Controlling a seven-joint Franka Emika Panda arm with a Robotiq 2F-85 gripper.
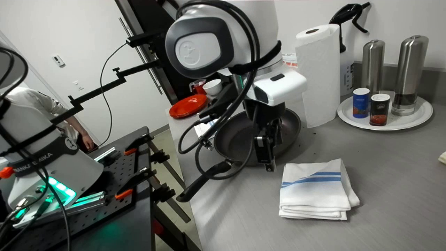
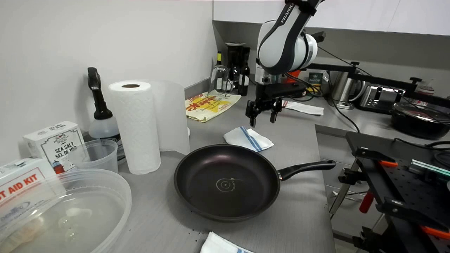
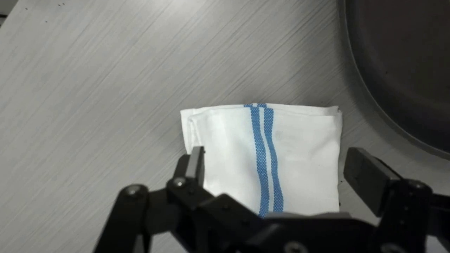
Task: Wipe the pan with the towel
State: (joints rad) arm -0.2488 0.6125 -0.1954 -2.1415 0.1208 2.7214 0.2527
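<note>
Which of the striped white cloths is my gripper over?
The blue-striped towel framed by the open gripper in the wrist view. The other blue-striped cloth lies across the pan from it; the remaining cloth has red stripes.

Folded wht twl (image 3: 266,159) nr pan (image 2: 226,182)

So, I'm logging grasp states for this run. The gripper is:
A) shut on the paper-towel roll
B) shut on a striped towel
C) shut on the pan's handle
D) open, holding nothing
D, since the gripper shows its fingers apart in an exterior view, and in the wrist view the striped towel lies on the counter, visible through the gap between them.
</note>
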